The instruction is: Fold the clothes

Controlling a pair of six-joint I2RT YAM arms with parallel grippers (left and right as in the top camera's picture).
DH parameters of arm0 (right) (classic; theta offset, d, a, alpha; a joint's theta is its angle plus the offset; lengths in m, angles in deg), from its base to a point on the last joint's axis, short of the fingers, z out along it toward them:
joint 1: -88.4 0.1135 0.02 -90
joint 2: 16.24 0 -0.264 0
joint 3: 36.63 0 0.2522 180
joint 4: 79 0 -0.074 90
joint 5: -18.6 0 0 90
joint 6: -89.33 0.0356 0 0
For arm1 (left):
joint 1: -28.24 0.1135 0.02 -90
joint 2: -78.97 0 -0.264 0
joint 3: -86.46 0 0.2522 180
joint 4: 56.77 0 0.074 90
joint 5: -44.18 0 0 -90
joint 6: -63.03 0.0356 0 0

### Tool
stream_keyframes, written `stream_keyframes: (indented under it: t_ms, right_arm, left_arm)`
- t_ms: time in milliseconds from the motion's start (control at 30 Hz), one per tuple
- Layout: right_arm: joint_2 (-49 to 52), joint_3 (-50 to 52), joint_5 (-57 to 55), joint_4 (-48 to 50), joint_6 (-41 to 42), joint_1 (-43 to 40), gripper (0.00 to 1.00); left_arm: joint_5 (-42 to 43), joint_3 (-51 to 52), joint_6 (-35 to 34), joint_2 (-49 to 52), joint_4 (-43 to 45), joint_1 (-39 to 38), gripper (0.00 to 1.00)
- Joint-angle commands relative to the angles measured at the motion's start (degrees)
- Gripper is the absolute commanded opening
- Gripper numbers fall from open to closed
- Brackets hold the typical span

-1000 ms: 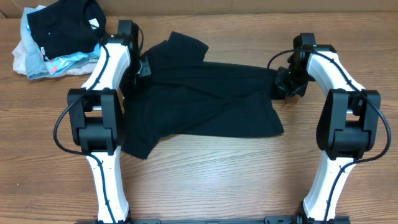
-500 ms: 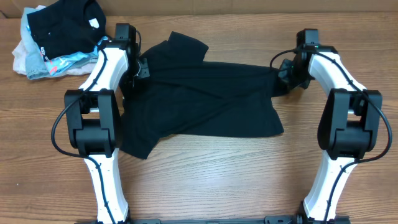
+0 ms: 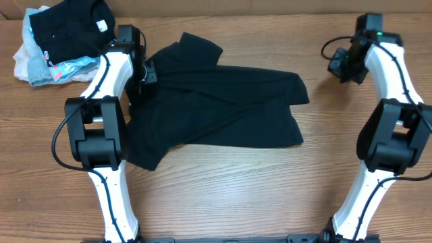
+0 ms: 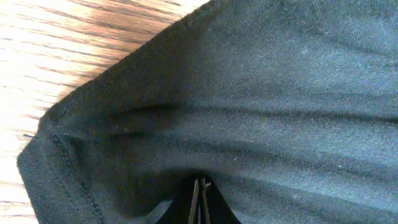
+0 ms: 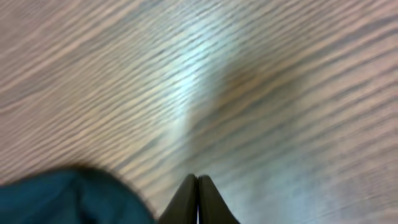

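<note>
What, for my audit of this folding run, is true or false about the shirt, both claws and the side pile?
1. The black T-shirt lies rumpled on the wooden table, not neatly folded. True.
2. The right claw grips the shirt's edge. False: it is shut on nothing, over bare wood, apart from the shirt.
3. The left claw is shut on the shirt's fabric near a hemmed edge. True.
4. The pile of clothes sits on the robot's right side. False: it sits at the far corner on the robot's left, beyond the left arm.
</note>
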Motion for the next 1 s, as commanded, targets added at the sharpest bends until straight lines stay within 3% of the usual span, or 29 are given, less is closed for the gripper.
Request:
stream_keyframes:
  t_ms: [0, 100, 133, 267, 300, 333, 433, 633, 667, 967]
  right_arm:
    - [-0.3, -3.2, 11.2, -3.1, -0.8, 0.6, 0.17]
    - [-0.3, -3.1, 15.4, -6.5, -4.3, 1.7, 0.59]
    - [-0.3, -2.8, 15.3, -7.2, -5.1, 2.1, 0.67]
    - [-0.3, -1.0, 12.2, -9.3, -6.3, 4.6, 0.79]
    - [-0.3, -0.2, 11.1, -9.0, -6.3, 5.1, 0.90]
    - [-0.3, 0.6, 9.8, -8.8, -5.9, 5.6, 0.95]
    - [-0.3, 4.3, 4.6, -6.9, -1.6, 6.6, 0.93]
    - [-0.3, 10.9, 2.9, -2.9, 3.2, 6.8, 0.54]
    - [-0.3, 11.9, 3.9, -2.1, 3.2, 6.8, 0.51]
    - [-0.3, 14.5, 5.4, 2.4, 3.3, 6.8, 0.55]
  left_arm:
    - [-2.6, 2.4, 1.3, 4.3, -0.7, 1.3, 0.08]
    - [-2.6, 2.4, 1.3, 4.3, -0.9, 1.4, 0.08]
    - [-2.6, 2.4, 1.3, 4.3, -0.9, 1.4, 0.08]
    - [-2.6, 2.4, 0.9, 4.3, -0.6, 1.5, 0.09]
    - [-2.6, 2.4, 0.6, 4.3, -0.6, 1.5, 0.09]
    - [-2.6, 2.4, 0.6, 4.3, -0.6, 1.5, 0.09]
    - [-2.6, 2.4, 0.7, 4.3, -0.9, 1.5, 0.08]
    - [-2.5, 2.4, 0.7, 4.3, -1.3, 1.5, 0.09]
    - [-2.4, 2.4, 0.7, 4.3, -1.3, 1.5, 0.09]
    - [-2.4, 2.4, 0.7, 4.3, -1.3, 1.5, 0.11]
